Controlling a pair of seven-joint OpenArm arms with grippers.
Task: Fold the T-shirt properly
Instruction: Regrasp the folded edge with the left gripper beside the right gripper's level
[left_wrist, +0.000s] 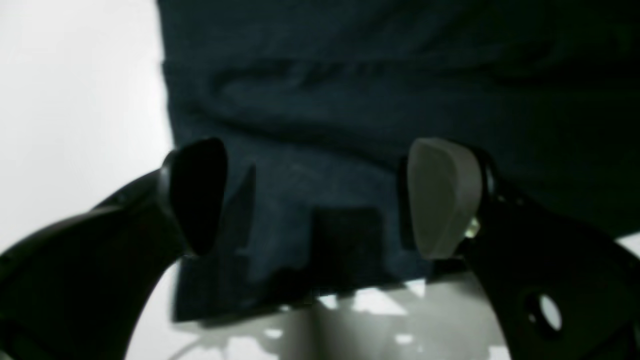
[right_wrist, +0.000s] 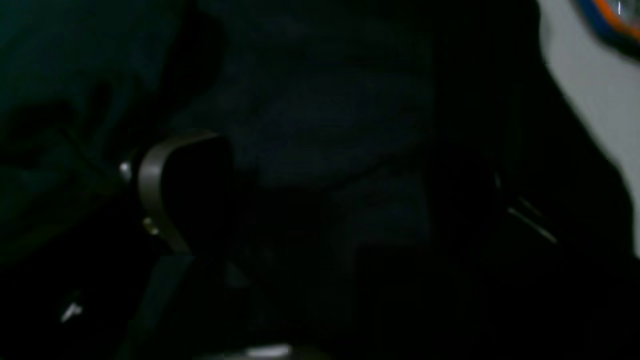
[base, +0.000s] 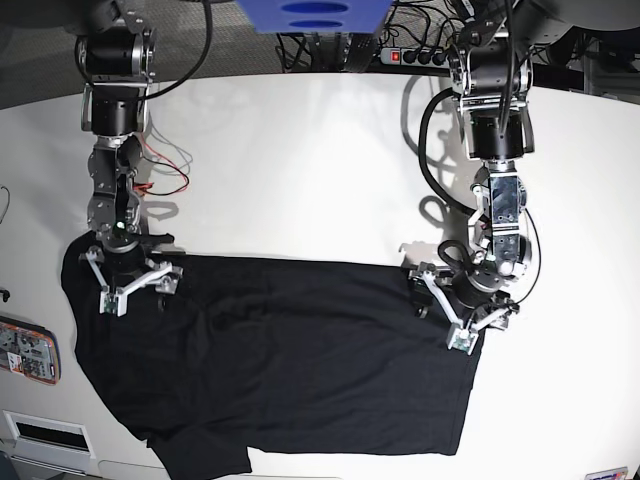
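- I'm looking down on a broad white matte table (base: 300, 170) with a curved far edge; it fills nearly the whole base view and is evenly lit, with soft shadows.
- Past the far edge I see dark floor, a tangle of black cables (base: 320, 45), and a black power strip with a red switch (base: 418, 57).
- A blue panel (base: 312, 14) sits at the far centre.
- Red wires (base: 172, 180) hang from the arm on the left of the base view.
- A small case of metal parts rests at the left edge.
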